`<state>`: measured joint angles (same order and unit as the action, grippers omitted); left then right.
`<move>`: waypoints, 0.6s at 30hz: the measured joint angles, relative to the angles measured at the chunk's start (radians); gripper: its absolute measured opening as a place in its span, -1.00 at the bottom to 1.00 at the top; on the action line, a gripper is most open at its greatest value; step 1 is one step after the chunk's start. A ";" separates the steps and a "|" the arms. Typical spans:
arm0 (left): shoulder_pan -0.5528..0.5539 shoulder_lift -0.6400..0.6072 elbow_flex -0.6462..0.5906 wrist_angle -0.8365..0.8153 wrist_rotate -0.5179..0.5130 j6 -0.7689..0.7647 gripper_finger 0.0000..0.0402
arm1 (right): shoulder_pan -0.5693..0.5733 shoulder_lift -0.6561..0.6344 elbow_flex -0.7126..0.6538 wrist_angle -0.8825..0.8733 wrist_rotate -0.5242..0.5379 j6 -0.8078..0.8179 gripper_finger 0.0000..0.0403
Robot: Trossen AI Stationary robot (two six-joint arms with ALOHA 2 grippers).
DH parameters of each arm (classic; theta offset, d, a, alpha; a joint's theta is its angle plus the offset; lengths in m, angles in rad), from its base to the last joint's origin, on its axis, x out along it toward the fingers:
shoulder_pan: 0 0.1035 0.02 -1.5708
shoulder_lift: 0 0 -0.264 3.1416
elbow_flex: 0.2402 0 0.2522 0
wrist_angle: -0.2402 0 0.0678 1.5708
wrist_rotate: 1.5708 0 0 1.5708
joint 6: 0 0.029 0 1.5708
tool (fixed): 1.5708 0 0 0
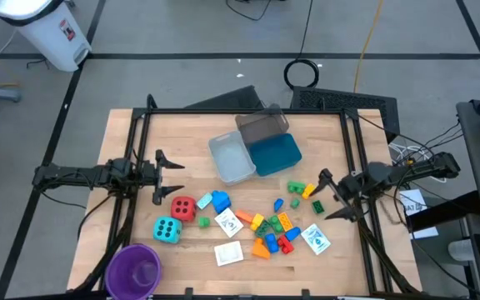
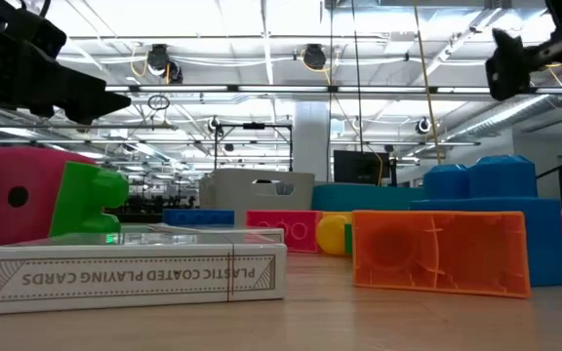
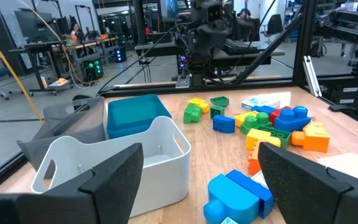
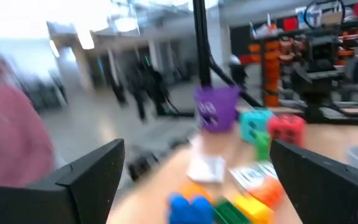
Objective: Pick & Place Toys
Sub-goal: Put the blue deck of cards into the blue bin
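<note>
The toys (image 1: 261, 223) lie scattered across the lower middle of the high view, on the table (image 1: 190, 133), from the cyan die (image 1: 166, 229) at lower left to a white packet (image 1: 316, 238) at lower right. The thick of the small bricks sits right of centre, so your right claw (image 1: 330, 197) is the nearer one for most of them. From that claw the yellow brick (image 1: 309, 189) and the green brick (image 1: 317, 206) lie just to its left in the frame, almost at the fingertips. The heap has no single long axis; it spreads left to right.

Your left claw (image 1: 163, 177) hangs at centre left, above the red die (image 1: 182, 207), which lies just below and to its right in the frame. The blue brick (image 1: 219, 201) sits a little further right.

Both claws are spread and hold nothing. The trays (image 1: 252, 150) stand above the toys in the frame, between the two arms.

I judge the short reach is right claw to the yellow or green brick, moving leftward.
</note>
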<state>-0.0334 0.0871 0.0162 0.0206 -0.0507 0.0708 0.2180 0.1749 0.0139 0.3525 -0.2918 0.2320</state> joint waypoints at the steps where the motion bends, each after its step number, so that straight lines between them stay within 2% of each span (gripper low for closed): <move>1: 0.000 0.000 0.000 0.000 0.000 0.000 0.61 | 0.000 0.000 0.000 0.029 -0.007 0.050 0.87; 4: 0.000 0.000 0.000 0.000 0.000 0.000 0.61 | 0.000 0.000 0.000 0.073 -0.047 0.116 0.87; 10: 0.000 0.000 0.000 0.003 0.000 0.000 0.61 | 0.000 0.005 0.000 0.084 -0.076 0.080 0.87; 18: 0.000 0.000 0.000 0.008 0.000 0.000 0.61 | 0.000 0.004 0.000 0.304 -0.076 0.053 0.87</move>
<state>-0.0334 0.0872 0.0162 0.0284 -0.0509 0.0708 0.2180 0.1791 0.0139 0.6561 -0.3679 0.2847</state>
